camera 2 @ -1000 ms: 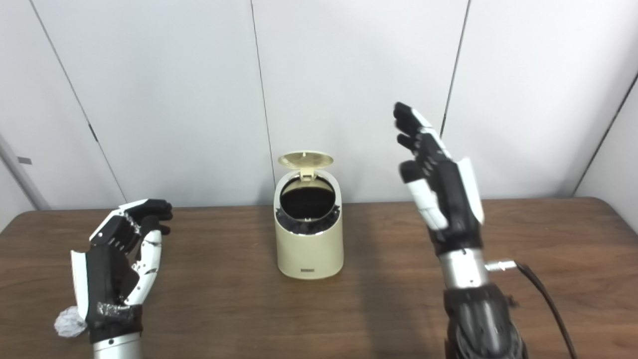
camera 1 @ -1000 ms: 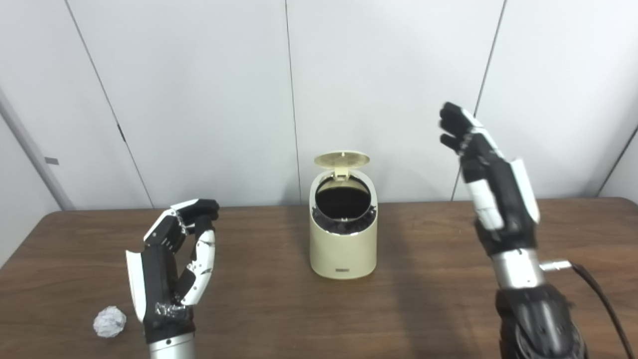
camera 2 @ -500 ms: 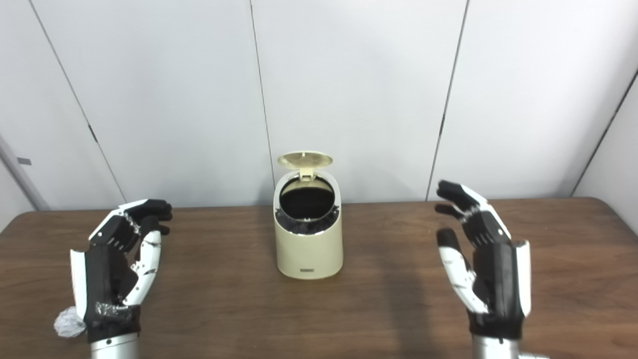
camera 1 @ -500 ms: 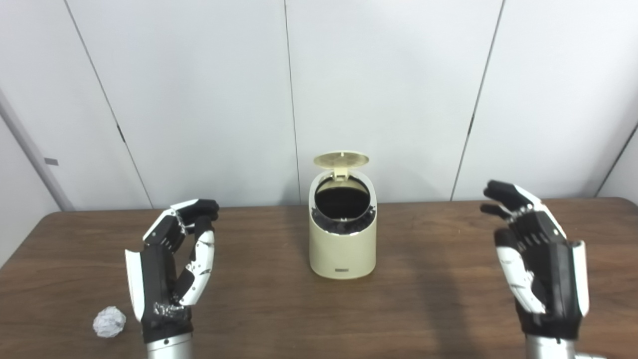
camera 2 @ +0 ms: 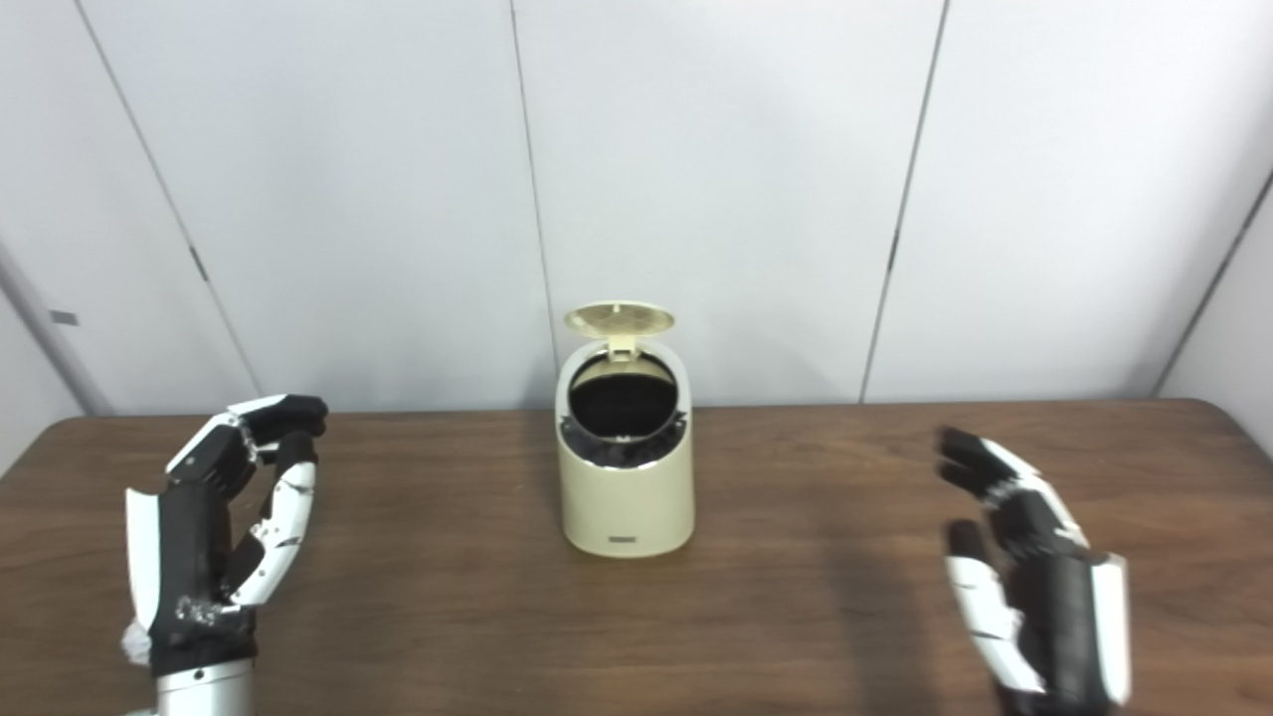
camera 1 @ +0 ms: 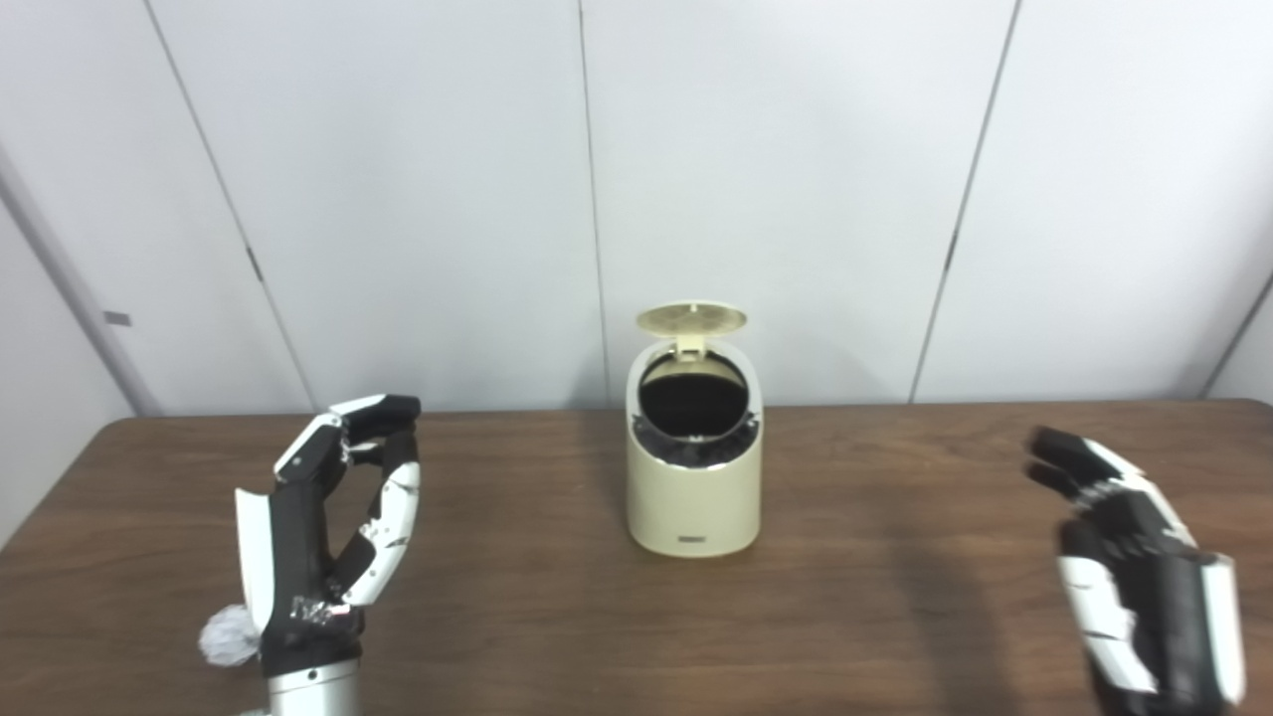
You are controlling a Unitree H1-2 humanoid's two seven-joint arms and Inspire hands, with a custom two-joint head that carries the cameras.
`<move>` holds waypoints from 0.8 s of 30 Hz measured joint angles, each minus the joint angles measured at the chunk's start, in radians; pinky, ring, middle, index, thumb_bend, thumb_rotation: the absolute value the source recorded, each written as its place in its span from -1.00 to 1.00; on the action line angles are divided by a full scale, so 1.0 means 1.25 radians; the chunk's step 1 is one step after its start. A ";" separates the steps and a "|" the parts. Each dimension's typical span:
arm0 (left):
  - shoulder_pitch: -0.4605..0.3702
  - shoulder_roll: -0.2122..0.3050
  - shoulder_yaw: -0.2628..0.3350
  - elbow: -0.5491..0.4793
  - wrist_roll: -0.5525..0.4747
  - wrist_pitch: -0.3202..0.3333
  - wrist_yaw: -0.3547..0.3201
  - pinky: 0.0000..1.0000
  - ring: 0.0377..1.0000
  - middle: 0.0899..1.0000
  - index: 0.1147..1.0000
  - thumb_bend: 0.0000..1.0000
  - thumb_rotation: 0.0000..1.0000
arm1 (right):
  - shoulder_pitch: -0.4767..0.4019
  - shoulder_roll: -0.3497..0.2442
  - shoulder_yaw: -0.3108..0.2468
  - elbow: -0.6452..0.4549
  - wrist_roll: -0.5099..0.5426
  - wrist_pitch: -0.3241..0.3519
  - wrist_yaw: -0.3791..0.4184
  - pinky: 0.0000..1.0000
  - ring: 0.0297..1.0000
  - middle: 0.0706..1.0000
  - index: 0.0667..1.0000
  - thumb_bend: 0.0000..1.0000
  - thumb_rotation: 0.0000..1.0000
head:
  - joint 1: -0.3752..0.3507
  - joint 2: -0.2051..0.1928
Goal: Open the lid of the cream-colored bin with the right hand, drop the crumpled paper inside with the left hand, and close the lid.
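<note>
Left eye view: cream-colored plastic bin (camera 1: 694, 497) at centre of brown wooden table (camera 1: 895, 597), round lid (camera 1: 691, 318) up. White crumpled paper ball (camera 1: 224, 636) not yet picked, beside left hand (camera 1: 323, 547). Both hands empty, fingers bent; right hand (camera 1: 1144, 587) well clear. Pickup, drop, close remain.

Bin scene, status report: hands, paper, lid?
Left hand curled nearly shut, right hand open, both empty. Bin lid up. Crumpled paper on table beside left wrist. Nothing blocking.

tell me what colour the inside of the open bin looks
Black, from a dark liner inside the cream-colored bin; clearest in the left eye view.
</note>
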 measured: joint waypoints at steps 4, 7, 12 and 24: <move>0.016 0.018 0.040 -0.054 0.049 0.036 0.000 -0.02 0.23 0.25 0.19 0.31 -0.21 | 0.000 -0.023 -0.012 0.022 0.031 -0.006 0.010 0.38 0.50 0.49 0.40 -0.43 0.31 | 0.046 -0.004; 0.038 0.030 0.068 -0.072 0.055 0.050 0.001 0.03 0.27 0.28 0.23 0.47 -0.33 | -0.009 -0.048 -0.020 0.042 0.065 -0.015 0.023 0.35 0.49 0.48 0.39 -0.46 0.20 | 0.103 -0.016; 0.082 0.038 0.097 -0.071 0.053 0.054 0.003 0.21 0.41 0.41 0.38 0.75 -0.21 | -0.027 -0.053 -0.048 0.081 0.060 -0.022 0.019 0.29 0.47 0.48 0.40 -0.57 0.27 | 0.167 -0.026; 0.094 0.061 0.128 -0.065 0.116 0.114 0.003 0.31 0.50 0.52 0.53 0.94 -0.08 | -0.048 -0.087 -0.113 0.147 0.149 -0.023 0.086 0.29 0.46 0.48 0.34 -0.54 0.08 | 0.333 -0.017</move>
